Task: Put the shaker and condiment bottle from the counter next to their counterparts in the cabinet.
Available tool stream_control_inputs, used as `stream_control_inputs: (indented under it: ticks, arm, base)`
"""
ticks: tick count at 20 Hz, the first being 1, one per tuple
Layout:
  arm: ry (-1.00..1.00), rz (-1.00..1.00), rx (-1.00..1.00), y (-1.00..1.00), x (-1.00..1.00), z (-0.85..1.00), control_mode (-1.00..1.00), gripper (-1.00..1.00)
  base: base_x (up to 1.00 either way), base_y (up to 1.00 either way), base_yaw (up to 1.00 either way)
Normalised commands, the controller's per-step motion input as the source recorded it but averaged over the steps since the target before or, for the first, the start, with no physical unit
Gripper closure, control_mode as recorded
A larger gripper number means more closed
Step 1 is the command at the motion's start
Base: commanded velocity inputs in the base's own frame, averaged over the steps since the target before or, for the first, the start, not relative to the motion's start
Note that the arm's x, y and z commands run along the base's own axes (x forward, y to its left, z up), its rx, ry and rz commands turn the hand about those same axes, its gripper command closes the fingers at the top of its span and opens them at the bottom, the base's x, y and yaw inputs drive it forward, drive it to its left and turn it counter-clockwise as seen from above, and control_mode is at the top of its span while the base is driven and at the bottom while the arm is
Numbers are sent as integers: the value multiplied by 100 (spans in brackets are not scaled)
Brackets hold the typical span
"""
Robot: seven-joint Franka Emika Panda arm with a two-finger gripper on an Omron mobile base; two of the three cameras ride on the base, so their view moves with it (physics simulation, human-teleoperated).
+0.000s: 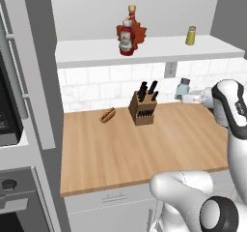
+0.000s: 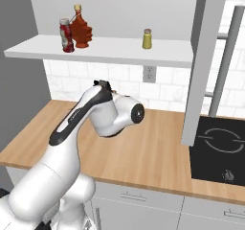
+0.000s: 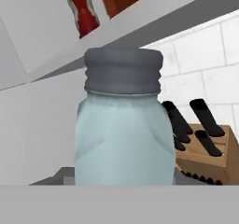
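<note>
A white robot arm reaches across a wooden counter (image 1: 144,149). Its gripper (image 1: 189,98) is closed around a pale blue-grey shaker (image 1: 183,87) with a grey cap, held above the counter near the tiled wall. On the white cabinet shelf (image 1: 159,50) above, a red ketchup bottle (image 1: 126,38) stands in front of a maple-leaf-shaped bottle (image 1: 137,30); its white label cannot be read. A yellowish shaker (image 1: 191,36) stands well apart. A knife block (image 1: 142,108) and a hot dog (image 1: 107,114) rest on the counter.

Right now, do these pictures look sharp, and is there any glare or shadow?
Hand view: the pale blue-grey translucent shaker with grey cap looms large, softly blurred. Left base view: even, flat light, only a faint shadow beside the wooden knife block. Right base view: no glare on the white shelf.
</note>
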Motion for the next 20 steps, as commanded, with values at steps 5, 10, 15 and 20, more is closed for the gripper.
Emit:
stream_control_inputs:
  ticks: [5, 10, 15, 20]
  arm:
    - [0, -7, 0, -22, -2, 37, -100, 100]
    - [0, -6, 0, -28, 0, 47, -100, 100]
    - [0, -6, 0, -27, 0, 49, -100, 100]
    - [0, -7, -2, -24, 0, 47, -100, 100]
  base:
    - [0, 0, 0]
    - [0, 0, 0]
    - [0, 0, 0]
    - [0, 0, 0]
